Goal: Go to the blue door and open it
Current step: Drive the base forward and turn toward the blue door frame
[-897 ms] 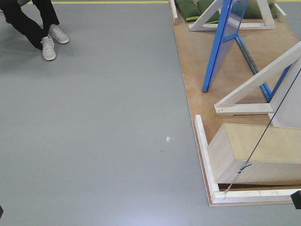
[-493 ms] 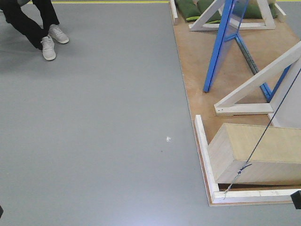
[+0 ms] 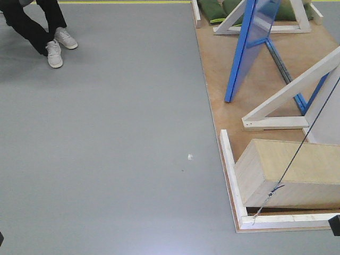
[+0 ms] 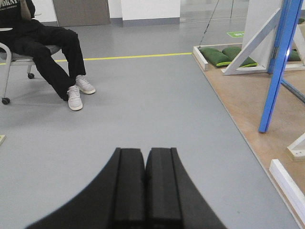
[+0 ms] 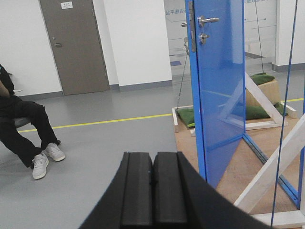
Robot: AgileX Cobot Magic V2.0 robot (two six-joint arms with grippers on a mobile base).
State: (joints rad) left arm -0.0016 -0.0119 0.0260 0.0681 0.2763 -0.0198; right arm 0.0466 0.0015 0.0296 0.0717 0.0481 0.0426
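Left claw (image 4: 145, 153), right claw (image 5: 153, 156) closed, empty; blue door (image 5: 220, 95) edge right, wide floor (image 3: 106, 159) left.

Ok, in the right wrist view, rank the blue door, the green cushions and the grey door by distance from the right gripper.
1. blue door, just ahead, to the right of the right gripper.
2. green cushions, low down beyond the door, mid-distance.
3. grey door, in the far wall, left.

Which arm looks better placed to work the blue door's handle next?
Right, probably. The right gripper, shut, faces the blue door with its lever handle in view above; the left gripper, also shut, sees only the door's edge off to its right.
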